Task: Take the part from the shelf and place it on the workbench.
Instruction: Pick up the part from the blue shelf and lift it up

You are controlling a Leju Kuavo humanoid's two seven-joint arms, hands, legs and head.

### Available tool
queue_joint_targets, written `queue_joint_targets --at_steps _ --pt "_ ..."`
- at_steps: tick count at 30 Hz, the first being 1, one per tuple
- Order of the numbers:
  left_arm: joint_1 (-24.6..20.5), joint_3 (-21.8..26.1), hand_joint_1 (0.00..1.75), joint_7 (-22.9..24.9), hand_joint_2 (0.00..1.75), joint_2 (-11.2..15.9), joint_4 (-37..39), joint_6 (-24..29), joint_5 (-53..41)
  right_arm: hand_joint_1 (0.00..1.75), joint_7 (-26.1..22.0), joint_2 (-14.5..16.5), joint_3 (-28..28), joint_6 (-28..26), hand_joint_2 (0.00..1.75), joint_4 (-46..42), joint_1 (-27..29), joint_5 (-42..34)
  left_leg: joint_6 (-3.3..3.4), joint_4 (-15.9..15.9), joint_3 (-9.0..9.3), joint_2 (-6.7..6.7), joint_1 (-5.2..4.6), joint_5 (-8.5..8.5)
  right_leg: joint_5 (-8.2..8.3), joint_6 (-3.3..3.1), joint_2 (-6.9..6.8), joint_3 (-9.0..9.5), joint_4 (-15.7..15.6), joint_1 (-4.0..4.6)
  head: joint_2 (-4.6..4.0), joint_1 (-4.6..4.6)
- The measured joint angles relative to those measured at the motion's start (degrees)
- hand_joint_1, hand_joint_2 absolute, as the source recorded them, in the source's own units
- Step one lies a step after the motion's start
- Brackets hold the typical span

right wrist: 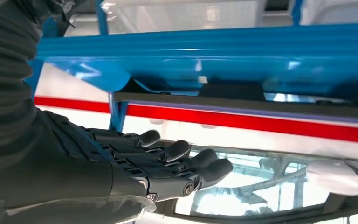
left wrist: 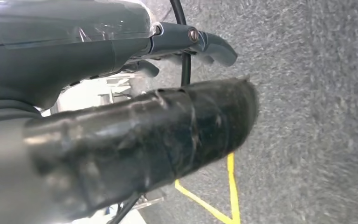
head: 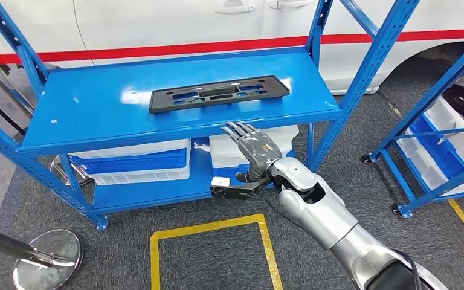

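head view: the black part lies flat on the blue shelf; the right hand, fingers straight and empty, sits above the level of the front edge. it need not rise clear first. left wrist view: the left hand holds nothing. right wrist view: fingers spread above the level of the shelf.

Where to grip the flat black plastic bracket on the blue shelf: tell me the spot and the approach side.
Grip the flat black plastic bracket along its near long edge, around the middle, coming from the front of the blue metal shelf. It lies flat and long, slightly skewed, with that edge facing the robot. The right hand, fingers apart, already sits above the level of the shelf's front lip.
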Motion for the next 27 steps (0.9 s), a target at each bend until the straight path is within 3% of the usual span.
queue_joint_targets --at_steps 2,4,7,8,9,10,12,14,16,19,21,23,24,25,27 --pt "0.18 -0.46 0.00 0.59 0.00 0.01 -0.01 0.85 1.37 0.00 0.16 0.52 -1.49 -1.42 1.75 -0.65 0.85 -0.30 0.85 -0.22 0.01 -0.02 0.00 0.07 -0.16 0.51 0.01 0.05 -0.02 -0.15 0.00 0.03" --pt "0.51 -1.39 0.00 1.52 0.00 0.01 -0.04 1.61 3.21 0.00 0.37 1.12 -3.65 -2.67 1.75 -1.75 1.76 -0.45 1.62 -0.61 0.30 0.05 0.15 0.13 -1.67 0.98 -0.07 -0.82 2.17 -0.32 0.00 0.04" --pt "1.03 -3.15 0.00 2.63 0.00 0.01 -0.18 2.12 5.07 0.00 0.88 1.76 -6.39 -3.41 1.75 -2.85 2.84 -0.44 2.35 -0.73 0.60 0.18 0.06 -0.11 -6.15 1.33 -0.15 -6.12 12.54 -0.41 0.00 0.05" --pt "1.17 -3.62 0.00 2.82 0.00 0.01 -0.26 2.12 5.29 0.00 0.93 1.81 -7.03 -3.44 1.75 -2.94 3.27 -0.42 2.47 -0.73 0.74 0.15 -0.01 -0.23 -6.63 1.35 -0.16 -7.69 15.19 -0.42 0.00 0.05" --pt "1.34 -4.02 0.00 2.94 0.00 0.01 -0.37 2.04 5.38 0.00 0.88 1.84 -7.57 -3.44 1.75 -2.97 3.68 -0.38 2.52 -0.72 0.95 0.11 -0.07 -0.37 -5.97 1.28 -0.16 -8.38 15.88 -0.41 0.00 0.05" --pt "1.51 -4.40 0.00 3.04 0.00 0.01 -0.52 1.89 5.40 0.00 0.78 1.88 -8.09 -3.44 1.75 -2.98 3.97 -0.30 2.53 -0.72 1.24 0.07 -0.12 -0.55 -4.31 1.11 -0.16 -8.02 14.42 -0.39 0.00 0.05" --pt "1.81 -4.93 0.00 3.13 0.00 0.01 -0.86 1.44 5.34 0.00 0.45 1.98 -9.05 -3.44 1.75 -2.97 4.16 0.00 2.34 -0.75 1.93 0.04 -0.20 -0.99 0.02 0.44 -0.20 -4.99 7.25 -0.20 0.00 0.05" --pt "1.93 -5.18 0.00 3.05 0.00 -0.01 -1.11 1.10 5.16 0.00 0.00 2.10 -9.92 -3.43 1.75 -2.90 4.13 0.32 1.92 -0.66 2.16 0.03 -0.35 -1.30 1.98 -0.18 -0.25 -2.57 1.69 0.26 0.00 0.07" --pt "1.95 -5.31 0.00 2.86 0.00 -0.01 -1.28 0.97 4.92 0.00 -0.21 2.29 -10.57 -3.42 1.75 -2.80 4.11 0.54 1.36 -0.74 2.07 0.06 -0.39 -1.40 1.72 -0.45 -0.19 -2.21 0.48 0.61 0.00 0.11" --pt "1.97 -5.35 0.00 2.72 0.00 0.01 -1.63 0.90 4.75 0.00 -0.24 2.65 -11.29 -3.42 1.75 -2.76 4.02 0.62 0.47 0.28 1.88 0.17 -0.43 -2.46 1.83 -1.04 -0.11 -1.43 -0.62 0.03 0.00 0.10" --pt "1.96 -5.37 0.00 2.57 0.00 0.01 -1.78 0.90 4.64 0.00 -0.25 2.92 -11.58 -3.40 1.75 -2.73 3.88 0.62 0.03 5.70 -0.63 0.17 -0.38 -5.26 1.86 -1.51 -0.19 -0.87 -1.09 -0.09 0.00 0.07" --pt "1.86 -5.38 0.00 2.20 0.00 0.01 -1.79 0.90 4.14 0.00 -0.31 3.15 -11.66 -3.35 1.75 -2.55 3.82 0.63 -0.28 13.28 -4.86 0.17 -0.33 -8.08 1.66 -1.78 -0.21 -0.79 -0.99 0.02 0.00 0.05" --pt "1.82 -5.38 0.00 1.93 0.00 0.01 -1.79 0.89 3.65 0.00 -0.37 3.23 -11.68 -3.31 1.75 -2.39 3.83 0.64 -0.37 15.44 -6.30 0.17 -0.33 -8.22 1.49 -1.83 -0.21 -0.74 -0.89 0.07 0.00 0.05" --pt "1.77 -5.34 0.00 1.61 0.00 0.01 -1.79 0.87 3.04 0.00 -0.49 3.26 -11.72 -3.27 1.75 -2.21 3.83 0.67 -0.39 15.45 -6.69 0.18 -0.33 -7.19 1.29 -1.81 -0.19 -0.66 -0.76 0.09 0.00 0.05" --pt "1.60 -5.06 0.00 0.84 0.00 0.01 -1.77 0.78 1.57 0.00 -0.85 3.29 -11.80 -3.19 1.75 -1.86 3.83 0.80 -0.13 9.26 -4.24 0.19 -0.33 -2.71 0.76 -1.63 -0.11 -0.26 -0.47 0.10 0.00 0.05"
